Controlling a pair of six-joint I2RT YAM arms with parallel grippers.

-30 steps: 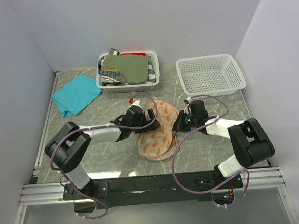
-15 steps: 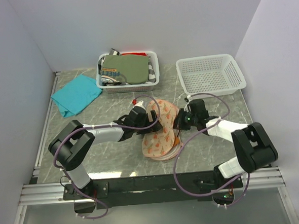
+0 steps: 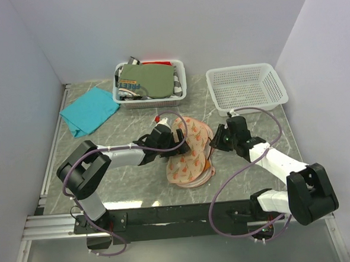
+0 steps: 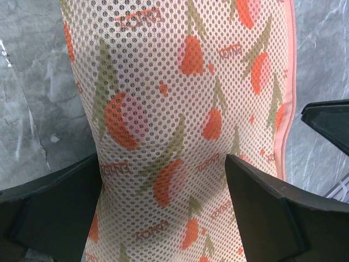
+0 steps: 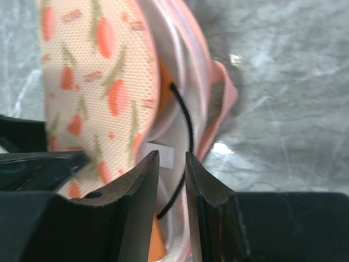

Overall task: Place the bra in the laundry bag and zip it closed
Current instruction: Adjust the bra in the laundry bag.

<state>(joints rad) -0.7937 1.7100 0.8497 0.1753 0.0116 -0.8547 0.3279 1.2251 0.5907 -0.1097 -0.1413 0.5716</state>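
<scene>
Step in hand: bra inside, zip not yet run. Pinkish-beige two-lobed mesh laundry bag (image 3: 191, 156) lies on grey marbled desk (image 3: 127, 181) between both pincers. Left pincer (image 4: 162, 164) released wide, astride its waist. Right pincer (image 5: 172, 158) slightly parted, gripping nothing. Just ahead, rust-orange bra (image 5: 154, 245) shows at the gaping edge, its thin dark strap (image 5: 188, 123) in the zip's way. Next, probably: tuck strap, find pull. White mesh basket (image 3: 246, 88) beyond, clear.

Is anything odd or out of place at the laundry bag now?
Yes. The laundry bag is not zipped. In the right wrist view its edge gapes, and a thin dark strap of the bra curls across the gap. It might catch in the zipper.
</scene>
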